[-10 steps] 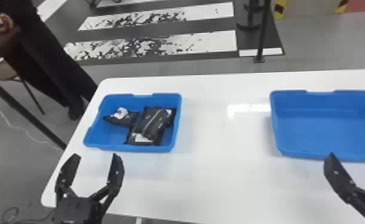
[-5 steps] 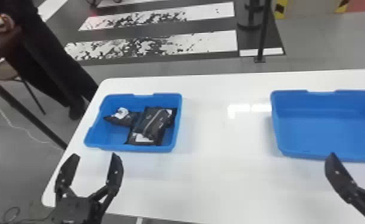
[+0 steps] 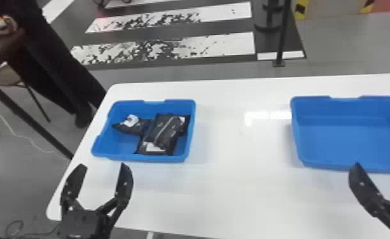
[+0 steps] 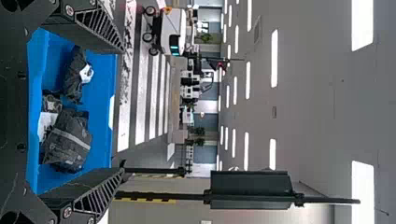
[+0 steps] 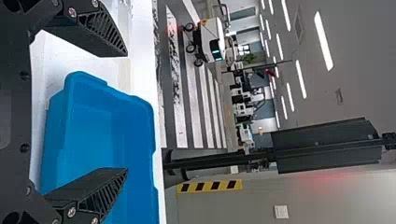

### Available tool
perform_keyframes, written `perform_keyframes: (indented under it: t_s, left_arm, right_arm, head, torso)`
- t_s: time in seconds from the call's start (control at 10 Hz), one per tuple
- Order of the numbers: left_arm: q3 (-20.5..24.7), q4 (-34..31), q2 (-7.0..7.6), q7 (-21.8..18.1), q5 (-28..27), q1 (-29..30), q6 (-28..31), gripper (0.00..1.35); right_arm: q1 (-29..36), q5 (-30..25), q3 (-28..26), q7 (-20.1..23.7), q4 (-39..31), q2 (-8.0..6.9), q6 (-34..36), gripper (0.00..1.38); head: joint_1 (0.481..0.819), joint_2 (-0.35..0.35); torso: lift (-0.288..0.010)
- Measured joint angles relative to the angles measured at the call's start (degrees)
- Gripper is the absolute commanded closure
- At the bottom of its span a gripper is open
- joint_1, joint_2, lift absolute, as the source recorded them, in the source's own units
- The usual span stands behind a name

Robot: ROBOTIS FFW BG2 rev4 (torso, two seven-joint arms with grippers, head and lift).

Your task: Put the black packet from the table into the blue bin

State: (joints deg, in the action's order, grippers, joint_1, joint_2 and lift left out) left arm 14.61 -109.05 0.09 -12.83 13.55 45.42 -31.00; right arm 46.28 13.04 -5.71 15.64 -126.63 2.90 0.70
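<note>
The black packets [image 3: 166, 131] lie heaped in the left bin [image 3: 127, 158] on the counter [image 3: 235, 197]; I can't tell which one the task means. They look light and soft, with slick, crinkly film that could slide, and I can't judge how fragile the contents are. For any regrasp, I'd take the top one across its thicker middle, not by a loose edge. The left gripper [image 3: 104, 164] and the right gripper [image 5: 127, 112] both have jaws spread wide, gripping nothing. White label patches show, but their print is too small for me to read.
</note>
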Motion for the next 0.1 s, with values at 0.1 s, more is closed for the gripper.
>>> perform_keyframes:
  t_s: [0.1]
  left_arm:
    - [-0.1,0.0,0.0,0.0,0.0,0.0,0.1,0.13]
  right_arm:
    - [0.0,0.1,0.0,0.0,0.0,0.0,0.0,0.14]
  head:
    - [0.695,0.207]
  torso:
    - [-0.11]
